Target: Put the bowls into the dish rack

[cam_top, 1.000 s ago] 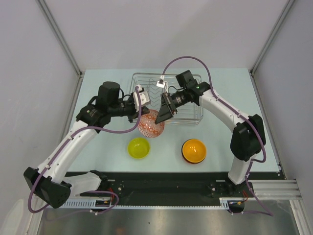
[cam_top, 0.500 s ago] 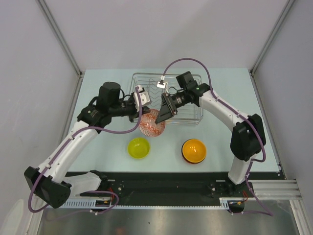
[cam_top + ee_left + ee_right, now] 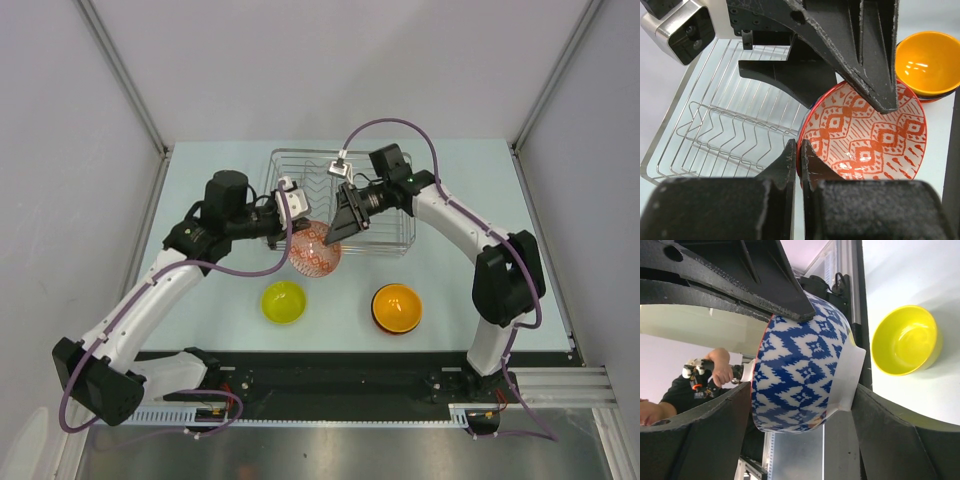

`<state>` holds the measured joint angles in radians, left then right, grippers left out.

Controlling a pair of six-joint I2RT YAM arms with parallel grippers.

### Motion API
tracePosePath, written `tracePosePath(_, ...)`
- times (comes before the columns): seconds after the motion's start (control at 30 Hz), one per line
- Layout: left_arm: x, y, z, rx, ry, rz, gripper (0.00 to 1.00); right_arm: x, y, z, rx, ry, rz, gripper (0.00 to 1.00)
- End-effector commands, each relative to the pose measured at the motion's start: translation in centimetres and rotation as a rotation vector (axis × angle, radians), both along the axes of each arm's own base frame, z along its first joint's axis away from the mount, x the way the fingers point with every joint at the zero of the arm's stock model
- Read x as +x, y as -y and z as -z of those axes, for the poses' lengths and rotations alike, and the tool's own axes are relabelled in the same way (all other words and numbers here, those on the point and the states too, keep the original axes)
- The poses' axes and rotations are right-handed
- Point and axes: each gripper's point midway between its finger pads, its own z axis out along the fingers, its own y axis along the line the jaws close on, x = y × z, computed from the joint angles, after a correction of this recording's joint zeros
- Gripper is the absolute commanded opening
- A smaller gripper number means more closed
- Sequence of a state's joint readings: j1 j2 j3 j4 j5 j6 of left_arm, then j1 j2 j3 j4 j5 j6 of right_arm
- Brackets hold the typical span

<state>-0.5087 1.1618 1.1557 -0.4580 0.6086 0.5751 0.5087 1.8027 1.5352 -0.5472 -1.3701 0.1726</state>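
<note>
The zigzag-patterned bowl (image 3: 316, 259), red inside (image 3: 867, 137) and blue outside (image 3: 800, 365), hangs tilted just in front of the silver wire dish rack (image 3: 385, 165). My left gripper (image 3: 800, 150) is shut on its rim. My right gripper (image 3: 336, 234) is open and straddles the same bowl, with one finger (image 3: 715, 410) by the rim and the other by the foot, very close. The lime-yellow bowl (image 3: 283, 301) sits on the table. The orange bowl (image 3: 397, 306) is stacked on a dark one. The rack (image 3: 725, 125) holds no bowls.
The rack's inner zigzag dividers (image 3: 735, 132) lie behind the held bowl. The two arms meet closely over the rack's front edge. Grey walls close in the table on the left, right and back.
The patterned bowl is still tipped up, and its red inside still faces the top camera. The right gripper has shifted slightly right around it, and the left gripper has followed.
</note>
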Motion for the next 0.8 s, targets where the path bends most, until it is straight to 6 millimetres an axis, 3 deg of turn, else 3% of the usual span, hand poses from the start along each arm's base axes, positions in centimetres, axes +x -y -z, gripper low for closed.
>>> tracePosePath(0.0,-0.4,0.29,-0.4,-0.021,0.015,0.017,0.0,-1.01,0.81,-2.54,0.11,-0.035,-0.094,0.81)
tracePosePath(0.23,-0.51,0.47,-0.58,-0.034,0.014,0.025,0.0,-1.29,0.8,-2.8,0.14,-0.026,-0.126,0.64)
tracePosePath(0.43,-0.36,0.41,-0.02,-0.019,0.007,0.023,0.01,-1.58,0.67,-3.11,0.152,-0.028,-0.145,0.34)
tracePosePath(0.47,-0.31,0.45,-0.06,-0.018,0.009,0.022,0.0,-1.58,0.67,-3.22,0.152,-0.028,-0.146,0.23)
tracePosePath(0.5,-0.25,0.43,0.01,-0.017,0.007,0.019,0.0,-1.63,0.64,-3.32,0.155,-0.026,-0.149,0.19)
tracePosePath(0.53,-0.19,0.35,-0.03,-0.016,0.009,0.014,0.02,-1.65,0.59,-3.24,0.154,-0.027,-0.151,0.14)
tracePosePath(0.6,0.01,0.23,0.13,-0.01,0.01,0.004,0.15,-1.6,0.55,-3.28,0.153,-0.024,-0.149,0.02)
tracePosePath(0.73,0.14,0.22,0.3,-0.006,0.007,0.0,0.18,-1.41,0.44,-3.1,0.147,-0.022,-0.142,0.0)
tracePosePath(0.77,0.25,0.24,0.15,-0.009,0.014,-0.004,0.27,-1.26,0.35,-2.87,0.143,-0.021,-0.137,0.0)
